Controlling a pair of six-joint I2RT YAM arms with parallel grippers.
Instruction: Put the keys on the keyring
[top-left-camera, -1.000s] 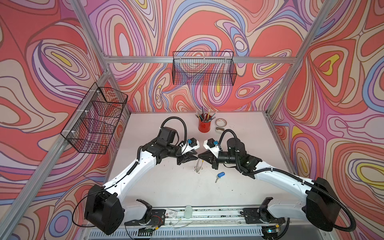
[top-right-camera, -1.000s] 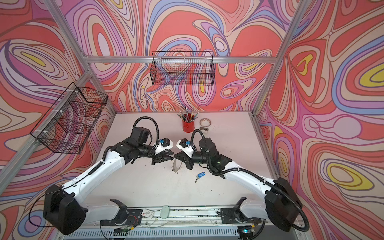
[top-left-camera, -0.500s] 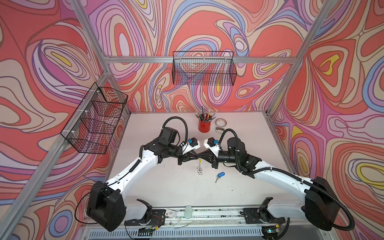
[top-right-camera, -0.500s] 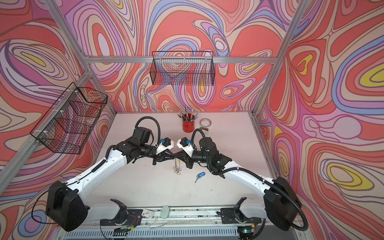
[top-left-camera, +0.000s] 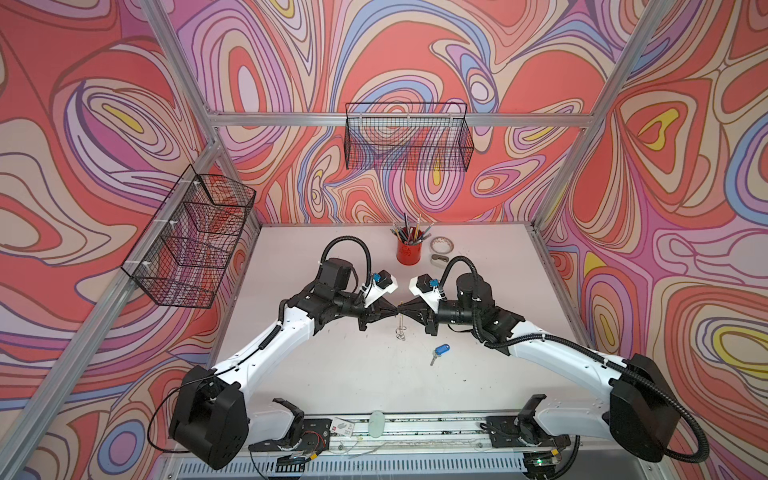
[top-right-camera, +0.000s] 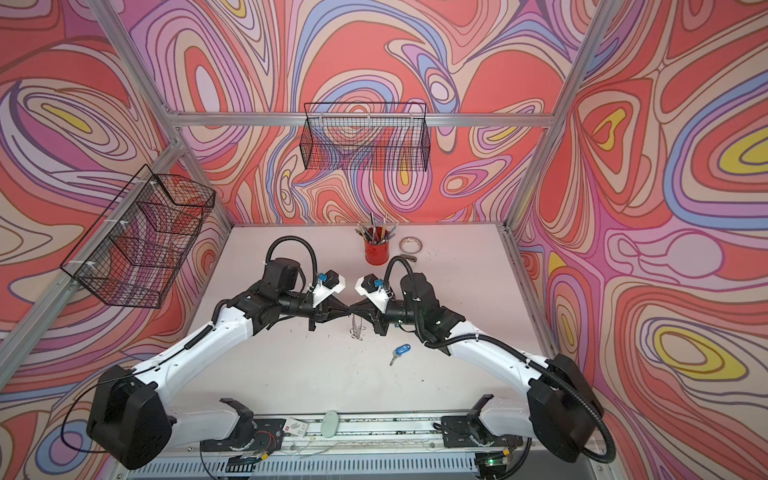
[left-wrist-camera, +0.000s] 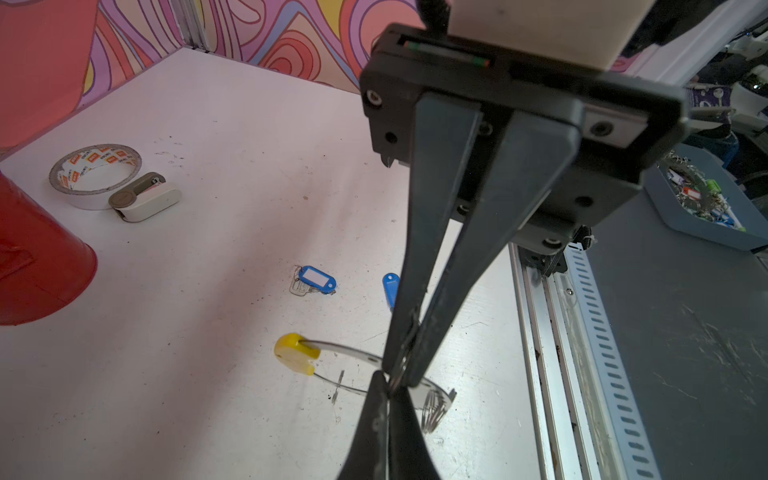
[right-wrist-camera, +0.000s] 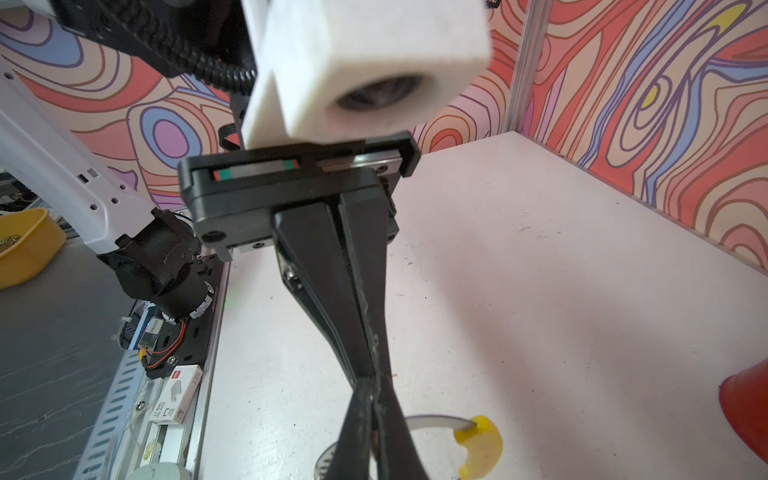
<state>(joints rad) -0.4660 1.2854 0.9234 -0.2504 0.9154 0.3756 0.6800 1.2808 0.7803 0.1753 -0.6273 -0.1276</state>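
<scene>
White tabletop (top-left-camera: 332, 374) is enclosed by swirl-patterned walls. Above it the keyring (left-wrist-camera: 296, 352) is held up, its metal band pinched from opposite sides by the left gripper (top-left-camera: 393, 314) and the right gripper (top-left-camera: 403, 312), both clenched tip to tip. One blue-tagged key (top-left-camera: 440, 351) is seen lying near the keyring, on the right arm's side; a second blue tag (left-wrist-camera: 390, 286) is partly hidden behind the right gripper. A red pencil cup (top-left-camera: 409, 251) is set well beyond the keyring.

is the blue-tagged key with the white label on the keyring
No, that key lies flat on the table, clear of the keyring.
</scene>
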